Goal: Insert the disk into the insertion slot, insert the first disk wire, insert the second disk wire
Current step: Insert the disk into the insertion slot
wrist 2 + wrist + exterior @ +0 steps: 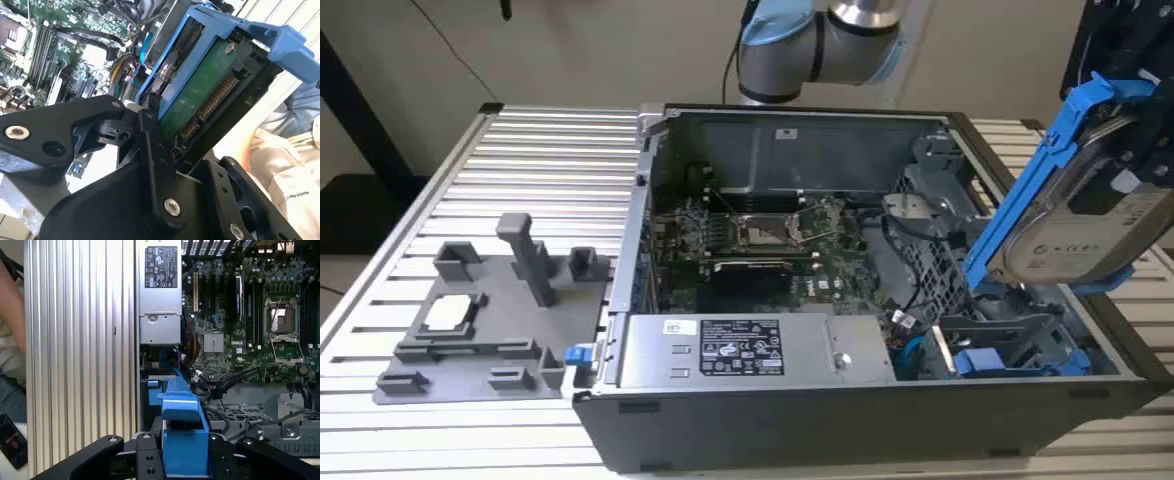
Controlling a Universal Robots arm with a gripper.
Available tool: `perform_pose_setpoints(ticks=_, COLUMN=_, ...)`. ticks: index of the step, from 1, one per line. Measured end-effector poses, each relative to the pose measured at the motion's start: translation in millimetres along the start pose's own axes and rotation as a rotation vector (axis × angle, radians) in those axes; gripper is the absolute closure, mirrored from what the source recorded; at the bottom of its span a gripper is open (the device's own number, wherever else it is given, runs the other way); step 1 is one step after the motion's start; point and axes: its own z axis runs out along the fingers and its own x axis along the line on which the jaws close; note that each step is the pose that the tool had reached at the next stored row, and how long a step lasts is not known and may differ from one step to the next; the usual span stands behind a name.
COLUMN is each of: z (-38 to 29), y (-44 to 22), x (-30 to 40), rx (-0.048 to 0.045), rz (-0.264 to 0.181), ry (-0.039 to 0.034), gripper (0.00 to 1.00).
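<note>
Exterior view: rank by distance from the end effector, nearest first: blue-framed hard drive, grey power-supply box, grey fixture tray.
1. Silver hard drive in a bright blue plastic caddy: gripped by the end effector, at the exterior view's right.
2. Grey labelled power-supply box: inside the open case, centre.
3. Grey plastic fixture tray: on the exterior view's far left.

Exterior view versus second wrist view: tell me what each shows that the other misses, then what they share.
Exterior view: the grey fixture tray beside the open case, the power-supply box, and the white-labelled face of the disk. Second wrist view: the disk's green circuit board with its connector row, and a person's light clothing. Both: the disk in its blue caddy, held tilted by the gripper, and the motherboard.
</note>
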Motion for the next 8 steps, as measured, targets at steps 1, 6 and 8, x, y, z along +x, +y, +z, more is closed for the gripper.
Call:
perform_pose_setpoints(ticks=1, z=0.0, y=0.0, x=0.0, rx=0.0, rz=0.0, ry=0.0, gripper=0.67)
perform_pose_setpoints(ticks=6, z=0.0, y=0.0, x=0.0, rx=0.0, rz=0.0, ry=0.0001, gripper=0.67)
perform_pose_setpoints(ticks=8, z=0.0, y=0.0, x=0.0, rx=0.0, rz=0.0, ry=0.0, gripper=0.67)
